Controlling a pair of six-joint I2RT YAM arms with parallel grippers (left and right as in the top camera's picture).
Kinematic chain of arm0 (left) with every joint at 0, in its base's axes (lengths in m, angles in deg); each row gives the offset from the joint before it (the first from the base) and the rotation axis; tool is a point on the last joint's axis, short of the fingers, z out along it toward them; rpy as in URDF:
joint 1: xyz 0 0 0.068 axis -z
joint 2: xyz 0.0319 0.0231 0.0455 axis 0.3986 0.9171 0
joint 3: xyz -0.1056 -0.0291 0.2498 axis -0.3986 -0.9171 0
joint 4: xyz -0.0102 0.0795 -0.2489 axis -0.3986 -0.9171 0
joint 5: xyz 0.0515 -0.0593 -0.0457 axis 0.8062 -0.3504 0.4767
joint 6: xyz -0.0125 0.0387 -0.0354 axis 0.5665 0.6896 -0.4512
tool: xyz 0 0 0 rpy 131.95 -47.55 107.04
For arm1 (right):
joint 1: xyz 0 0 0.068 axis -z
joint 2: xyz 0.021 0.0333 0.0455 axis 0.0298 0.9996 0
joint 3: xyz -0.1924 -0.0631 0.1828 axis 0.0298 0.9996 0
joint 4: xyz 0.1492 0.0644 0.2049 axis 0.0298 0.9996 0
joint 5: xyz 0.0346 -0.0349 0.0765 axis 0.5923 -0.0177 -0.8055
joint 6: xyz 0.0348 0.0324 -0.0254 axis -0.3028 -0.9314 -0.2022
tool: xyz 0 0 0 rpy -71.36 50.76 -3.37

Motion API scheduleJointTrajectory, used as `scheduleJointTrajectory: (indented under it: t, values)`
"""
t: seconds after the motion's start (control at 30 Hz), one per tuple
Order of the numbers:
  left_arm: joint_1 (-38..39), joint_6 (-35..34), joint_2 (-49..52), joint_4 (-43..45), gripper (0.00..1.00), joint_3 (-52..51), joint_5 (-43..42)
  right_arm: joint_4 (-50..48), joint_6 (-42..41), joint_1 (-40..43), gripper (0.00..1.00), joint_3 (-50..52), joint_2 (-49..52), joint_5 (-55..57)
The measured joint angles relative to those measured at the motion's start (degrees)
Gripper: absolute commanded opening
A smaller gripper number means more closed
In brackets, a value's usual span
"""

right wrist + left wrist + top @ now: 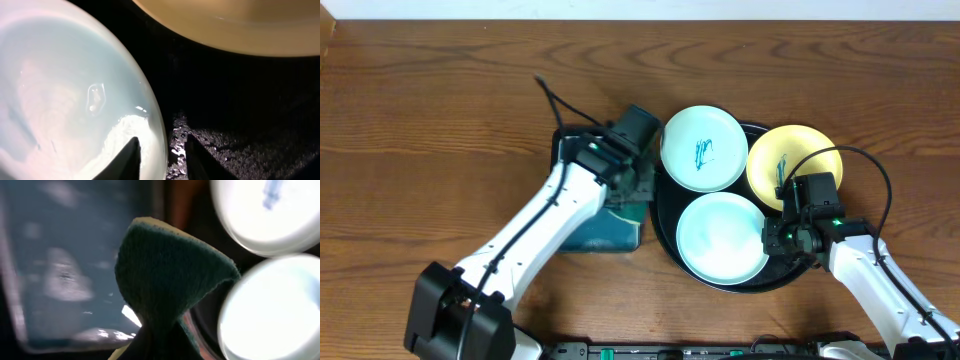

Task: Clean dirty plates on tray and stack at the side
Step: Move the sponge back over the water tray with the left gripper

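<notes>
Right gripper (161, 152) is part-open astride the rim of the wiped plate (722, 238), left gripper (631, 183) pinching the sponge (170, 275), so I'd guess next is clamp, lift, stack beside the tray (662, 240).

A brown wood-grain worktop (440, 100) carries a rectangular teal tray (608, 232), just toward 9 o'clock of its middle. Above the tray's glossy floor is a sponge (165, 275), its dark green scouring face outward, with a pale yellow edge at 12 o'clock, pinched narrow at 6 o'clock.
</notes>
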Motion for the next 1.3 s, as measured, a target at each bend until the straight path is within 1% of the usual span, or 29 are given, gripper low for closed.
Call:
scheduleJointTrajectory:
  t: [0.17, 0.27, 0.4, 0.43, 0.47, 0.53, 0.57, 0.63, 0.7, 0.87, 0.9, 0.93, 0.97, 1.03, 1.1, 1.2, 1.23, 1.3]
  values:
    - [-4.35, 0.15, 0.0, 0.28, 0.08, -0.44, 2.91, -0.02, 0.07, 0.0, 0.4, 0.0, 0.52, -0.04]
    - [-6.75, 0.15, 0.04, 0.35, 0.08, -1.49, 3.41, -0.5, 0.07, 0.0, 0.43, 0.0, 2.03, -0.02]
    - [-9.57, 0.17, 0.26, 0.68, 0.08, -3.17, 4.07, -1.49, -0.13, 0.0, 0.54, -0.35, 4.17, -0.42]
    - [-10.14, 0.15, 0.42, 0.76, 0.08, -3.48, 4.17, -1.64, -0.09, 0.0, 0.57, -0.48, 4.44, -0.72]
    - [-10.73, 0.15, 0.61, 0.76, 0.08, -3.72, 4.22, -1.75, -0.24, 0.0, 0.64, -0.61, 4.55, -1.07]
    - [-11.72, 0.15, 1.2, 0.81, 0.08, -4.17, 4.22, -2.08, -0.33, 0.0, 0.71, -0.83, 4.66, -1.66]
    - [-12.15, 0.15, 1.51, 0.79, 0.08, -4.33, 4.22, -2.27, -0.31, 0.0, 0.77, -0.92, 4.7, -1.92]
    - [-12.7, 0.15, 2.12, 0.79, 0.08, -4.42, 4.24, -2.67, -0.46, 0.0, 0.98, -1.09, 4.7, -2.25]
    - [-13.05, 0.15, 2.6, 0.87, 0.08, -4.42, 4.22, -3.15, -0.2, -0.13, 0.99, -1.42, 4.68, -3.19]
    - [-13.16, 0.15, 2.78, 0.9, 0.08, -4.44, 4.22, -4.0, -0.07, -0.11, 0.99, -1.6, 4.96, -2.54]
    - [-13.16, 0.15, 2.78, 0.9, 0.08, -4.44, 4.22, -3.98, -0.07, -0.11, 0.97, -1.6, 4.96, -2.51]
    - [-13.16, 0.15, 2.78, 0.92, 0.08, -4.44, 4.22, -3.98, -0.02, -0.11, 0.87, -1.6, 4.96, -2.49]
    - [-13.16, 0.17, 2.78, 0.92, 0.08, -4.44, 4.22, -3.91, 0.22, -0.11, 0.76, -1.6, 4.98, -2.12]
    - [-13.16, 0.15, 2.78, 0.92, 0.08, -4.44, 4.22, -3.87, 0.5, 0.02, 0.47, -1.51, 5.27, -0.9]
    - [-13.16, 0.15, 2.78, 0.92, 0.08, -4.44, 4.22, -3.89, 0.35, 0.07, 0.24, -1.36, 5.7, -0.55]
    - [-13.16, 0.15, 2.78, 0.94, 0.08, -4.44, 4.22, -3.67, 0.48, 0.04, 0.04, -1.05, 6.14, -0.59]
    - [-13.16, 0.15, 2.78, 0.94, 0.08, -4.44, 4.22, -3.48, 0.33, 0.04, 0.01, -0.98, 6.16, -0.7]
    - [-13.16, 0.15, 2.78, 0.94, 0.08, -4.44, 4.22, -3.32, 0.07, 0.04, 0.01, -0.98, 6.14, -2.12]
